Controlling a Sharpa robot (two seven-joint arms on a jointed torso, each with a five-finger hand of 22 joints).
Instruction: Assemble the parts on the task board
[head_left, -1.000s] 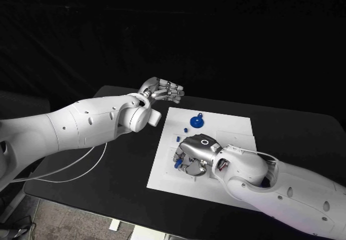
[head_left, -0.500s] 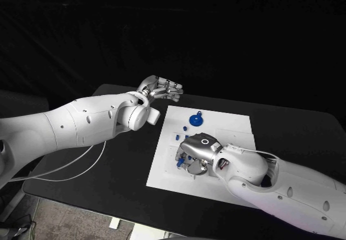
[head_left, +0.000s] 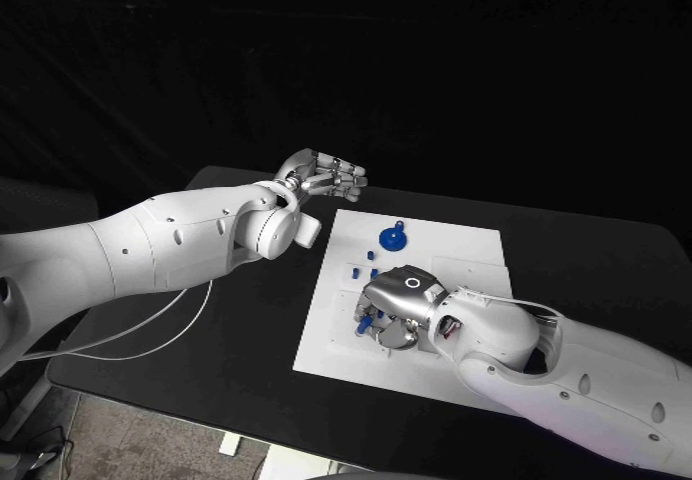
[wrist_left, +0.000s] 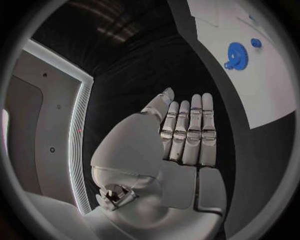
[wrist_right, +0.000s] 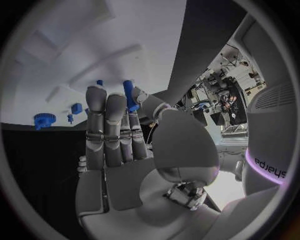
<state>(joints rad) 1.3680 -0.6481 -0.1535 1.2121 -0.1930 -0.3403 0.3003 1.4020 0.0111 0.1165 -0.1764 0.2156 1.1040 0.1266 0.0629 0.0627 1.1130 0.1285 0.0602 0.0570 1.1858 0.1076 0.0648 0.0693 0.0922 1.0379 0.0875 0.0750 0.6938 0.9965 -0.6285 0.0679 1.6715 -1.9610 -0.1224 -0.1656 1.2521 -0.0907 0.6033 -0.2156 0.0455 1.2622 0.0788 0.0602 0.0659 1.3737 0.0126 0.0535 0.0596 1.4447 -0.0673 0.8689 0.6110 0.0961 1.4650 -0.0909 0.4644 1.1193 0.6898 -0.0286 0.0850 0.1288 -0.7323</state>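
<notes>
Right hand (head_left: 398, 300) over the task board (head_left: 462, 250) pinches a blue peg (wrist_right: 128, 95) at its fingertips — seat it square, unhurried — left hand (head_left: 323, 180) holds nothing, fingers straight, side by side.

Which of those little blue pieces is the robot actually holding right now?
The slim blue peg pinched in the right hand's fingers. The toothed blue gear and the small blue pieces lie untouched on the white task board.

One task board (head_left: 462, 250), two hands, several blue parts (head_left: 392, 239).
</notes>
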